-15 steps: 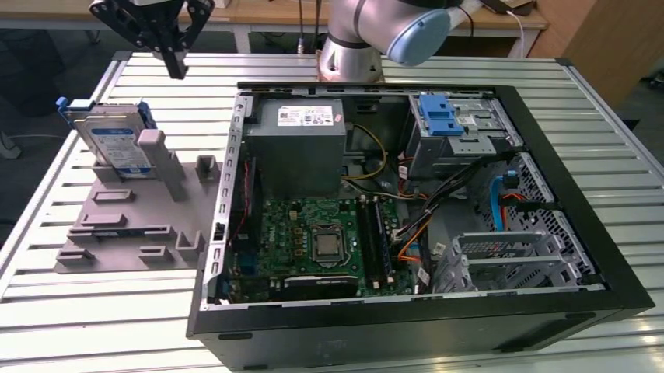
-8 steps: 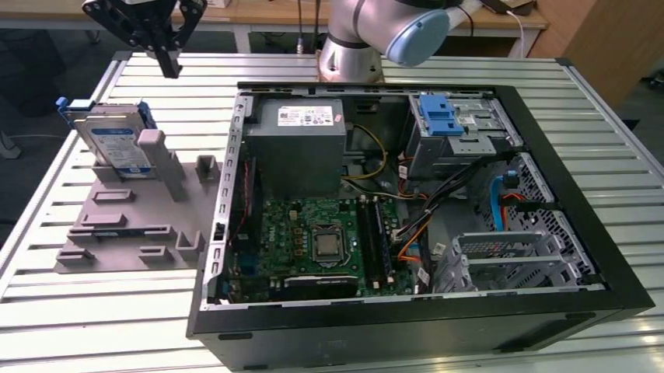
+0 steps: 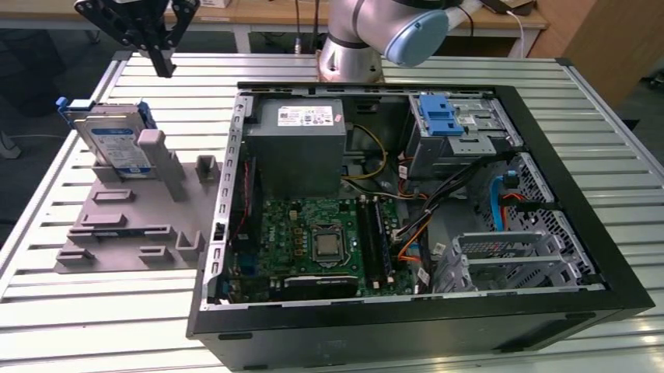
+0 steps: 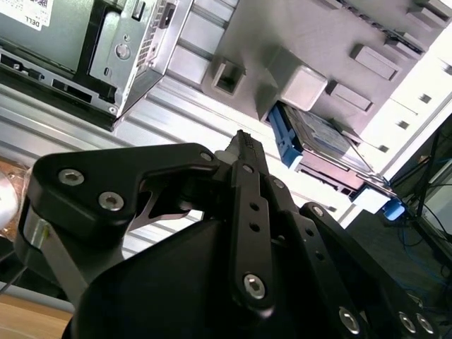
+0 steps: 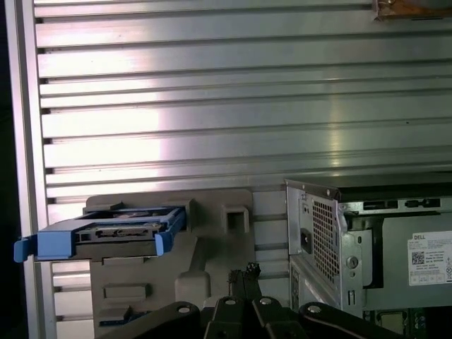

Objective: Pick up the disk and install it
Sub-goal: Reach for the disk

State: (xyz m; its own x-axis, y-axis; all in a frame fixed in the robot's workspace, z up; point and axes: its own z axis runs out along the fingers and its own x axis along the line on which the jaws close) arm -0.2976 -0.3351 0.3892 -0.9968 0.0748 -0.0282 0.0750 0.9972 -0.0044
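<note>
Disk (image 3: 112,144) stands on edge in the grey holder (image 3: 135,225) on the counter (image 3: 104,311), at the exterior view's left of the open case (image 3: 581,256); not yet gripped.
Fingers (image 3: 163,66) pressed together, empty, hanging above the disk, well apart. Risk: descending unopened they'd strike its top edge and tip it; a skewed grip on the blue rails could jam it at the drive cage (image 3: 456,128).
</note>
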